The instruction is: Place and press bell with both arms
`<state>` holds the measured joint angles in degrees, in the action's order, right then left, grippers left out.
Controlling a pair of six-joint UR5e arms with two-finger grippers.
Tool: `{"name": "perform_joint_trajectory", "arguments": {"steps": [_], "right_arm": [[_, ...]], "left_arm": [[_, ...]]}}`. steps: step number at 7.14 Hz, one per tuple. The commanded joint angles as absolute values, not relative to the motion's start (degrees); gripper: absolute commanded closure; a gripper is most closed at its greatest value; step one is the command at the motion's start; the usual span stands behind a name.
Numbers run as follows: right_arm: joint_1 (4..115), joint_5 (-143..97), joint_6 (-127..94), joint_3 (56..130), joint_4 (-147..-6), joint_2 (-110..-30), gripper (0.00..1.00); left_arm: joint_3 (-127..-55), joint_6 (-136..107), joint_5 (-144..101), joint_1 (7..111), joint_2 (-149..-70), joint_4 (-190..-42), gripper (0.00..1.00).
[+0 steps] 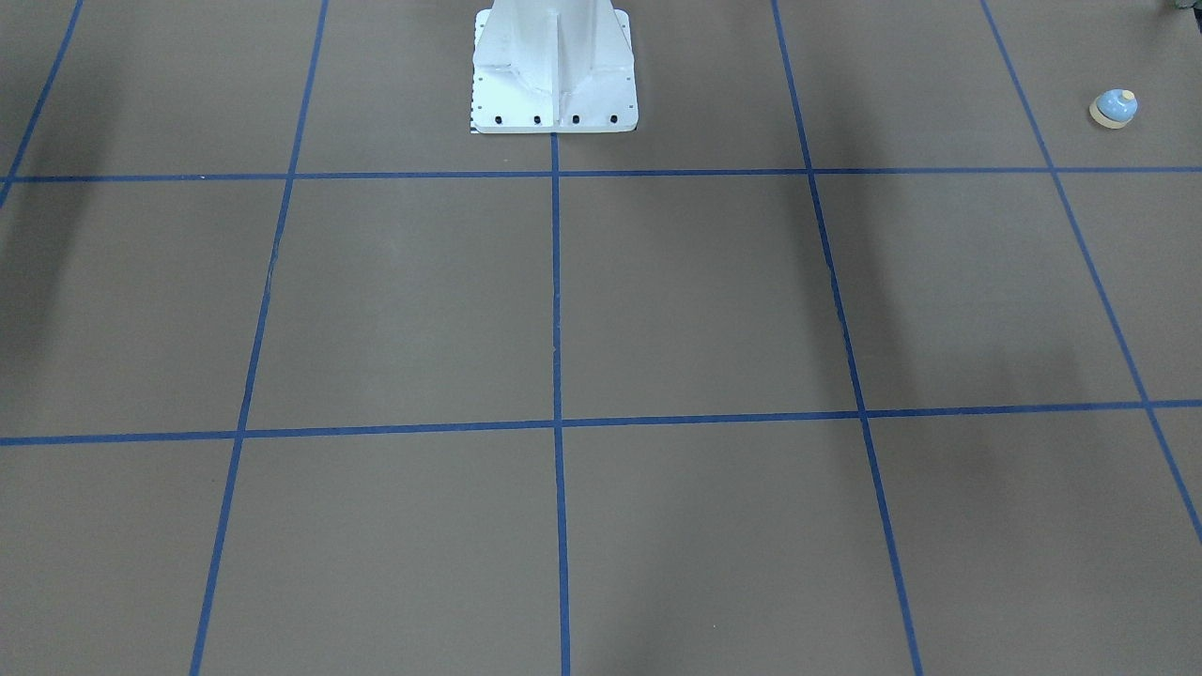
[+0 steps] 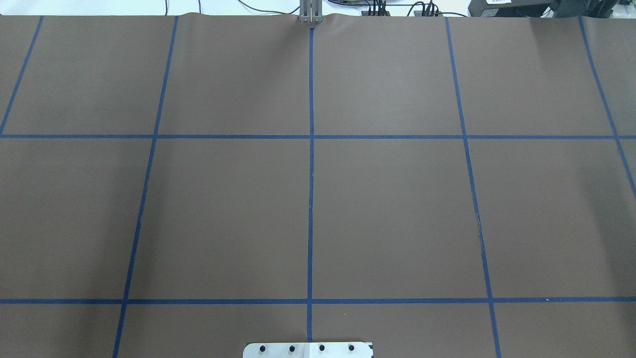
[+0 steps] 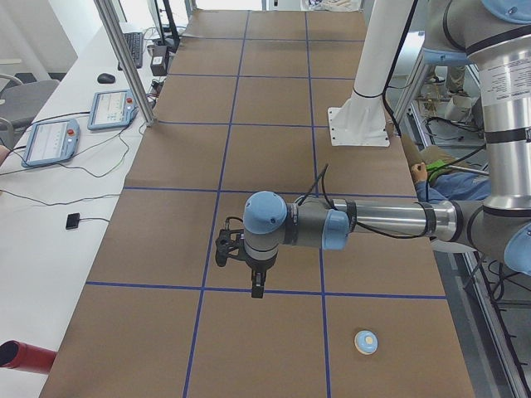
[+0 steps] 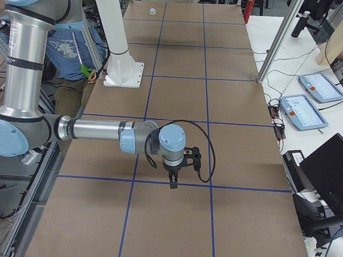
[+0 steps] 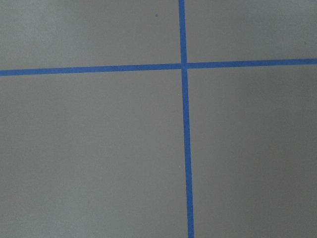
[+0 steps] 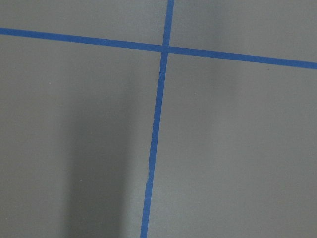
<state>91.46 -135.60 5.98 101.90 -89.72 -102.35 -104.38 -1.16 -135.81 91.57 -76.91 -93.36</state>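
Observation:
The light-blue bell point(image 1: 1114, 108) with its cream base stands upright on the brown table, near the end on my left side. It also shows in the exterior left view point(image 3: 366, 341) and far off in the exterior right view point(image 4: 153, 10). My left gripper point(image 3: 255, 286) hangs above the table, fingers pointing down, well apart from the bell. My right gripper point(image 4: 173, 182) hangs above the table near the opposite end. Both grippers appear only in the side views, so I cannot tell whether they are open or shut. Both wrist views show only table and blue tape lines.
The white bolted pedestal point(image 1: 554, 84) stands at the robot's edge of the table. Blue tape lines divide the brown table point(image 2: 397, 209) into squares. Teach pendants point(image 3: 50, 141) and cables lie on the white bench alongside. A person point(image 4: 69, 53) sits behind the pedestal.

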Motion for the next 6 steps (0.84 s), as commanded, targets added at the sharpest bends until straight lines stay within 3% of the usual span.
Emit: {"name": "perform_joint_trajectory", "arguments": {"steps": [1, 3, 6], "right_arm": [[91.15, -137.89, 5.97, 101.69, -89.74, -102.3, 0.0], [89.39, -139.74, 6.07, 101.6, -89.74, -102.3, 0.0], [87.46, -139.66, 5.45, 101.26, -86.07, -102.48, 0.0]], "left_arm": [[-103.97, -1.32, -139.91, 90.45, -75.6, -93.25, 0.0], [-101.63, -1.15, -139.22, 86.58, -74.54, -93.16, 0.0], [-96.42, -2.18, -139.83, 85.78, -65.85, -95.18, 0.0]]}}
